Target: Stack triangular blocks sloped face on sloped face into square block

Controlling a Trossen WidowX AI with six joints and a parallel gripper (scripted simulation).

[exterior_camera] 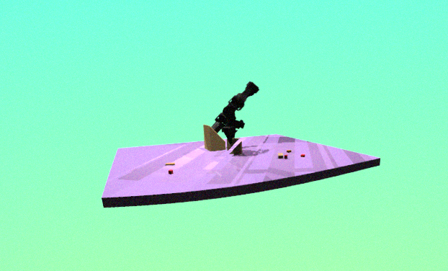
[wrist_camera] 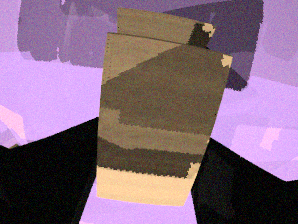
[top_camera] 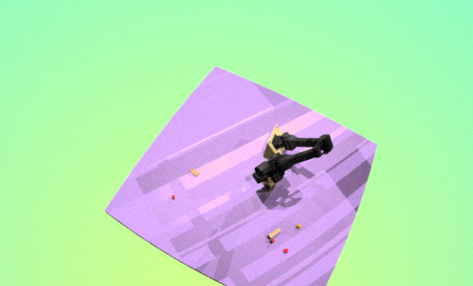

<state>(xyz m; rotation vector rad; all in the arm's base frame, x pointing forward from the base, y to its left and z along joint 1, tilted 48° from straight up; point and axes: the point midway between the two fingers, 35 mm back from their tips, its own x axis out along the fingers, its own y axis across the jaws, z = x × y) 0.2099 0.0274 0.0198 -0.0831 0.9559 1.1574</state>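
My gripper (exterior_camera: 230, 139) (wrist_camera: 148, 130) is shut on a tan triangular block (exterior_camera: 229, 145) (wrist_camera: 160, 110), whose broad face fills the middle of the wrist view. The other triangular block (top_camera: 271, 187) (exterior_camera: 238, 149) (wrist_camera: 152, 24) stands on the table with its slope rising to the right in the exterior view. The held block is close above and left of that slope there, with a thin pinkish strip between them. In the wrist view the standing block shows just beyond the held one, mostly hidden by it. Whether they touch I cannot tell. The arm hides most of both in the top view.
The tan base mount (top_camera: 271, 149) (exterior_camera: 214, 140) is close to the blocks. A tan bar (top_camera: 274, 233) (exterior_camera: 280, 156), an orange piece (top_camera: 299, 226) (exterior_camera: 289, 150) and two red cubes lie on one side. A flat tan piece (top_camera: 194, 173) (exterior_camera: 170, 163) and a red cube (top_camera: 173, 197) (exterior_camera: 171, 171) lie on the other.
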